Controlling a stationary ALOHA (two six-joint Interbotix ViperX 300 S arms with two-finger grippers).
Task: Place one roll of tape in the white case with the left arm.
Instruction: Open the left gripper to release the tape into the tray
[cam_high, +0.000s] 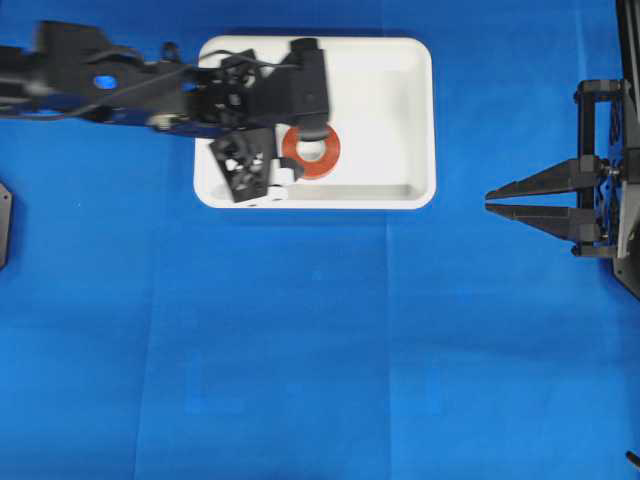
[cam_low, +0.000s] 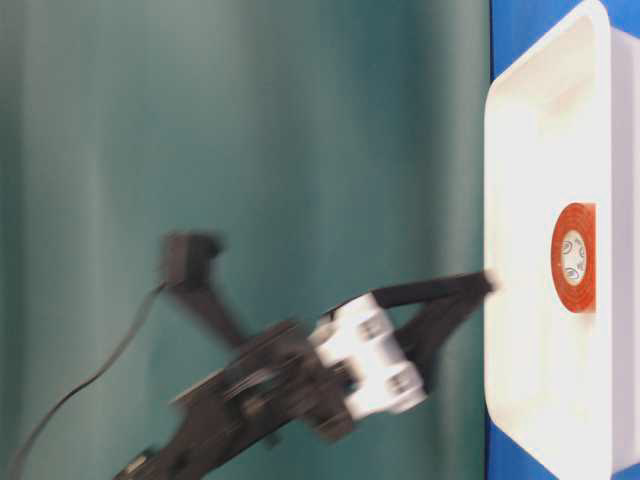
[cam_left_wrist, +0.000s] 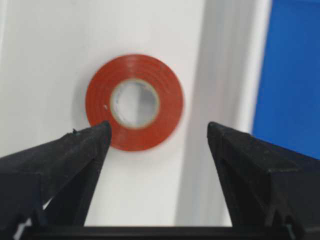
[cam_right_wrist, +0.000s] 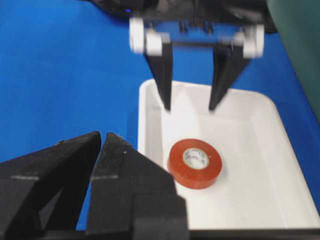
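The orange-red roll of tape (cam_high: 310, 150) lies flat in the white case (cam_high: 385, 90), about midway across, a little toward the front. It also shows in the left wrist view (cam_left_wrist: 134, 102), the right wrist view (cam_right_wrist: 195, 163) and the table-level view (cam_low: 573, 257). My left gripper (cam_high: 283, 135) hangs over the case with its fingers pointing down. It is open and empty (cam_left_wrist: 157, 132), and the tape lies free just beyond its fingertips (cam_right_wrist: 167, 105). My right gripper (cam_high: 490, 200) is shut and empty, right of the case (cam_right_wrist: 260, 190).
The blue cloth (cam_high: 320, 350) covers the table around the case. The case's raised rim (cam_left_wrist: 230, 75) runs close beside the tape. A black object (cam_high: 3, 225) sits at the left edge of the overhead view.
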